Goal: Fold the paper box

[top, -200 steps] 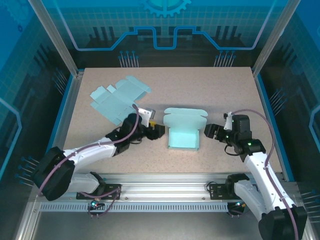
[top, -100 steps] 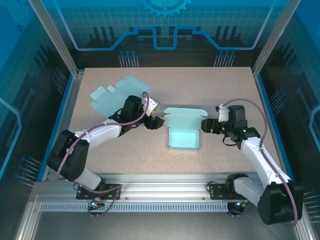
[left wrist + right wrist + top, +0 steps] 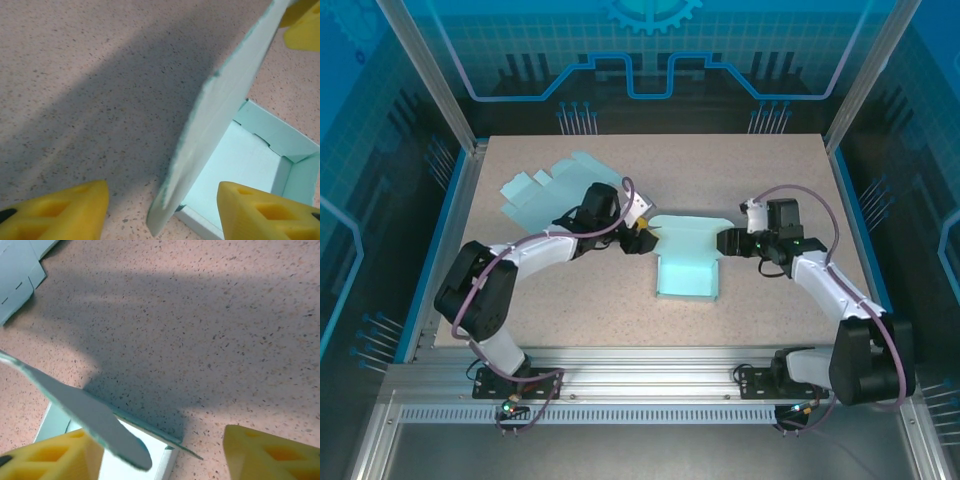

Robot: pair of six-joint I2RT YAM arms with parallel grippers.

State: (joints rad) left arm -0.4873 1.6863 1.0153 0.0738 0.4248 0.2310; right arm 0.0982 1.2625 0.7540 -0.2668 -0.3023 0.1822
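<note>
From above, the paper box (image 3: 687, 275) sat near the middle of the table (image 3: 780, 170). Its walls were already up and its lid flap (image 3: 692, 230) stood on the side toward the far edge. My left fingers (image 3: 640, 241) were at the flap's left end and my right fingers (image 3: 727, 241) at its right end. I judge I had one pair at each corner so the lid could be tipped over evenly. A flat blank (image 3: 555, 190) lay near the far left corner, well apart and out of the way.

In my left wrist view, the fingers stood wide. The flap's edge rose between them, with bare table on one side and the box's inside on the other. Nothing was clamped.

In my right wrist view, those fingers were also spread, with the flap's rounded end between them and nearer one pad. I couldn't tell whether it touched.
</note>
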